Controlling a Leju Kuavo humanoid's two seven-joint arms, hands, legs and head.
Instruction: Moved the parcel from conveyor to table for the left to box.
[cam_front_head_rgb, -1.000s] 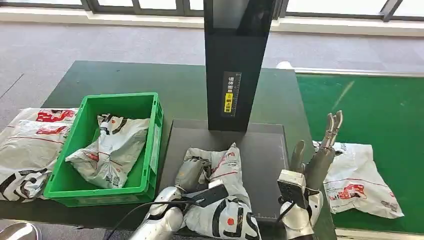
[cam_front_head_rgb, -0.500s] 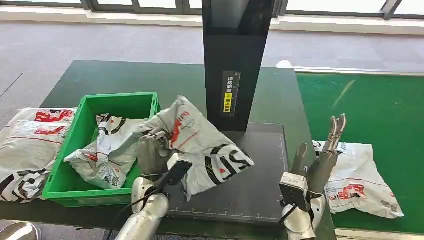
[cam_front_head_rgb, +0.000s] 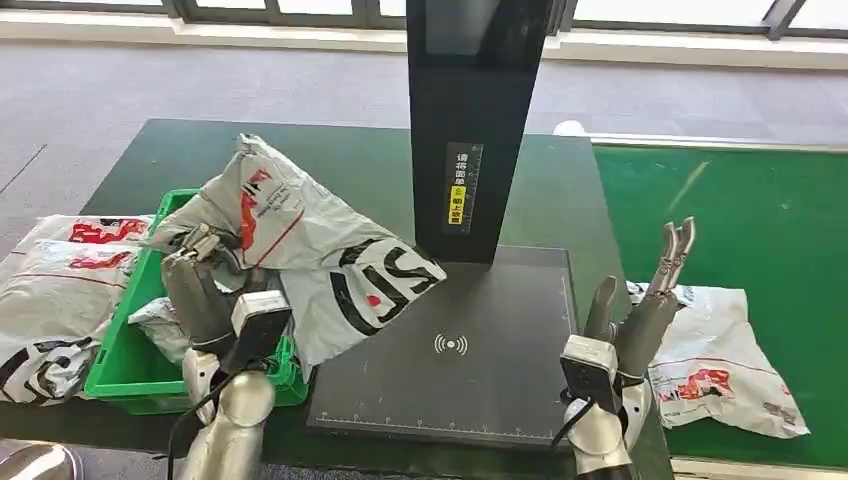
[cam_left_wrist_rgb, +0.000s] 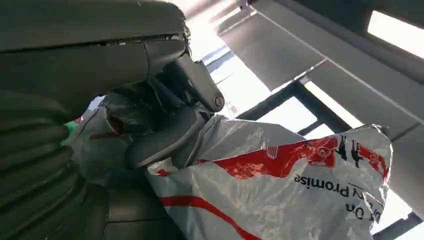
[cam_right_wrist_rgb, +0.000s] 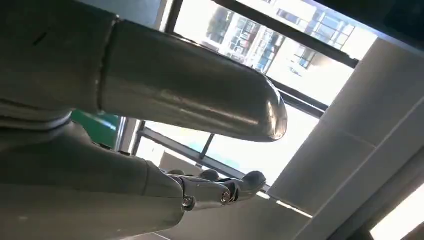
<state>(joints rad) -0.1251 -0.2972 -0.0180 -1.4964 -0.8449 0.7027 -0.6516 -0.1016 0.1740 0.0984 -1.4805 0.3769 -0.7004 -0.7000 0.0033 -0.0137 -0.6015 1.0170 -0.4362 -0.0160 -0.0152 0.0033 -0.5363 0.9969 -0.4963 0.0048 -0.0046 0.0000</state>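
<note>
We judge the boxing step is in hand: our left hand (cam_front_head_rgb: 205, 290) grips the parcel (cam_front_head_rgb: 300, 235) by one edge and holds it in the air above the near corner of the green crate (cam_front_head_rgb: 125, 375), the bag hanging partly over the dark scanner pad (cam_front_head_rgb: 470, 350). In the left wrist view the fingers (cam_left_wrist_rgb: 165, 137) are closed on the crumpled plastic. The next move calls for carrying the parcel fully over the crate, where another bag (cam_front_head_rgb: 160, 325) already lies, lowering it and letting go. Our left forearm rises steeply from the counter (cam_front_head_rgb: 360, 170) edge, palm toward the crate. Our right hand (cam_front_head_rgb: 640, 310) stands upright beside the pad, fingers straight, apart, holding nothing, near a parcel on the conveyor (cam_front_head_rgb: 720, 365)
</note>
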